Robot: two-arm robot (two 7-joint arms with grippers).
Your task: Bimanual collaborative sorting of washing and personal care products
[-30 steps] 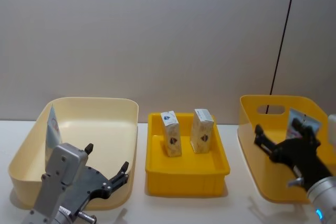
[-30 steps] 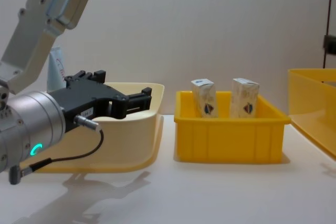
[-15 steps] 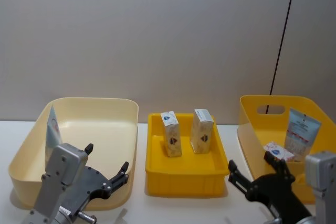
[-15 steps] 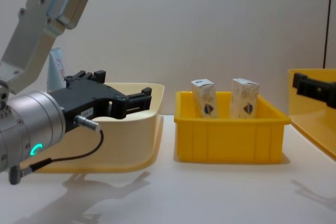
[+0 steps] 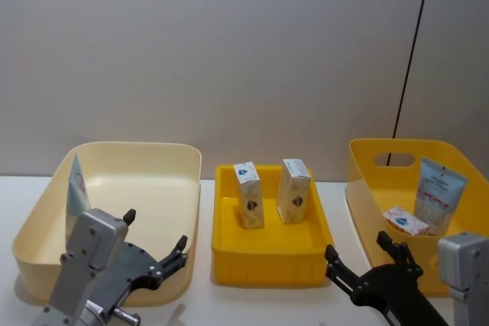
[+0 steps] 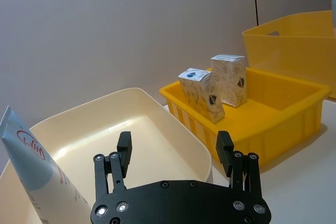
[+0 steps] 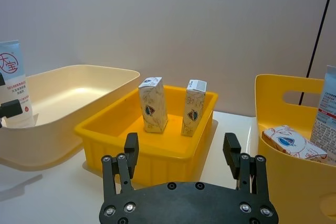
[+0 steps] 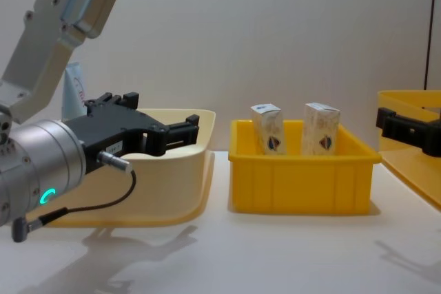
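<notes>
Cartons (image 5: 249, 195) (image 5: 294, 190) upright in the middle yellow tray (image 5: 272, 266), tube (image 5: 76, 185) leaning in the cream bin (image 5: 145, 159), another tube (image 5: 439, 194) in the right bin (image 5: 365, 188), left claw (image 5: 155, 254) spread empty before the cream bin, right claw (image 5: 365, 263) spread empty over the worktop (image 8: 275, 253).

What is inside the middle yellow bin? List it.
Two small white cartons stand upright on the floor of the middle yellow bin, side by side. Its near wall hides the front strip of the floor in the chest view.
</notes>
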